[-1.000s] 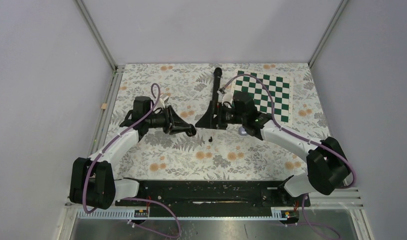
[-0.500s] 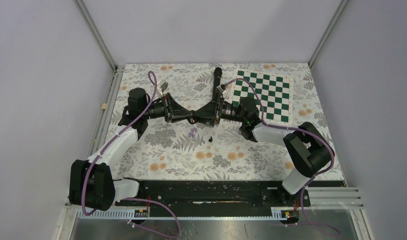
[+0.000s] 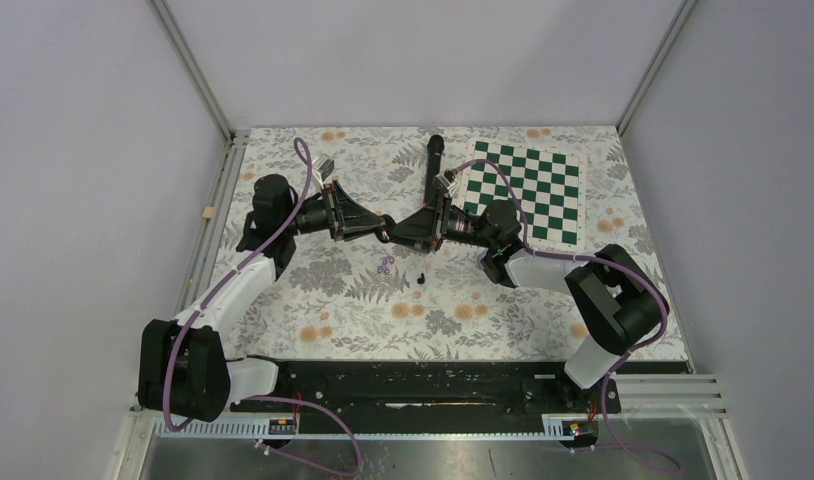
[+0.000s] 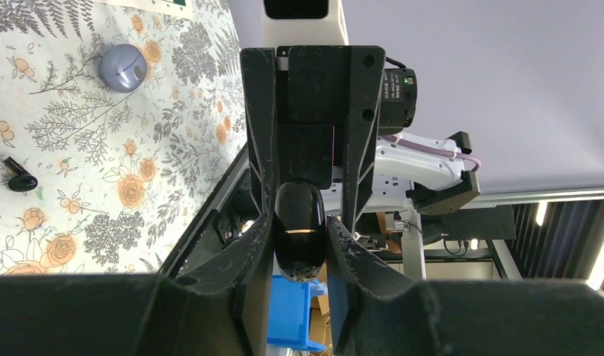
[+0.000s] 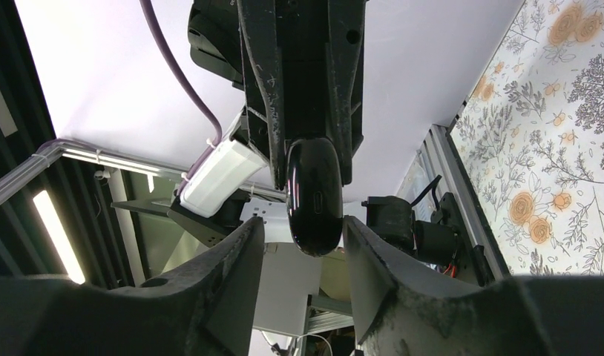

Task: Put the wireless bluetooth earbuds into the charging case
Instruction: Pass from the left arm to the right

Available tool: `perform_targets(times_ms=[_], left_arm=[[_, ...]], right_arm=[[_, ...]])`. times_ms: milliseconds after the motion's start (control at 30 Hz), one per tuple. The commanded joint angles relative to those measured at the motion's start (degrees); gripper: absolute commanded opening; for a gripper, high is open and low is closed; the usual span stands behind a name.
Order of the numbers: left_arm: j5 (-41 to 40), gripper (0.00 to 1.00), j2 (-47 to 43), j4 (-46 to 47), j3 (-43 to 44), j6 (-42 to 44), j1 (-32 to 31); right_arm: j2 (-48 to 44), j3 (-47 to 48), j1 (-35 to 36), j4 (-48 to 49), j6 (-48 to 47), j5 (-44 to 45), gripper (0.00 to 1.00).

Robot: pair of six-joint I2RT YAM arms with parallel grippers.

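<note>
My left gripper [image 3: 385, 228] is lifted above the mat and shut on a glossy black charging case [image 4: 299, 245], which sits between its fingertips in the left wrist view. My right gripper [image 3: 403, 230] faces it tip to tip. Its open fingers stand on either side of the same case [image 5: 314, 185] without touching it. Two pale purple earbuds [image 3: 385, 264] and one black earbud [image 3: 423, 277] lie on the floral mat below the grippers. The black earbud also shows in the left wrist view [image 4: 21, 180]. A round grey-purple case [image 4: 123, 67] lies on the mat near it.
A long black microphone [image 3: 432, 170] lies at the back centre. A green and white checkerboard [image 3: 533, 190] lies at the back right. Metal rails edge the mat on the left [image 3: 218, 200] and at the near side.
Both grippers have risen higher above the mat and moved back, meeting tip to tip. The left carries the black case. The purple earbuds now show where the left gripper was.
</note>
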Motion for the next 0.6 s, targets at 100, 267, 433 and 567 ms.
perform_targets(times_ms=[100,267,433,567], left_arm=[[2.7,0.00,-2.0,5.6,0.5,-1.5,0.0],[3.2,0.00,-2.4,5.6,-0.8,-1.6,0.0],[3.0,0.00,-2.4,5.6,-1.3,-1.8,-0.1],[3.1,0.00,-2.0,5.6,-1.2,-1.9,-0.1]], right_arm=[[0.3,1.3,-0.2,2.2,-1.2,-0.4,0.49],[0.8,2.5,-0.2,2.0,-1.2,0.6,0.49],[0.9,3.6,-0.2,1.3,-1.6,0.6,0.39],[0.4,3.7,-0.2,0.8,-1.9,0.1,0.32]])
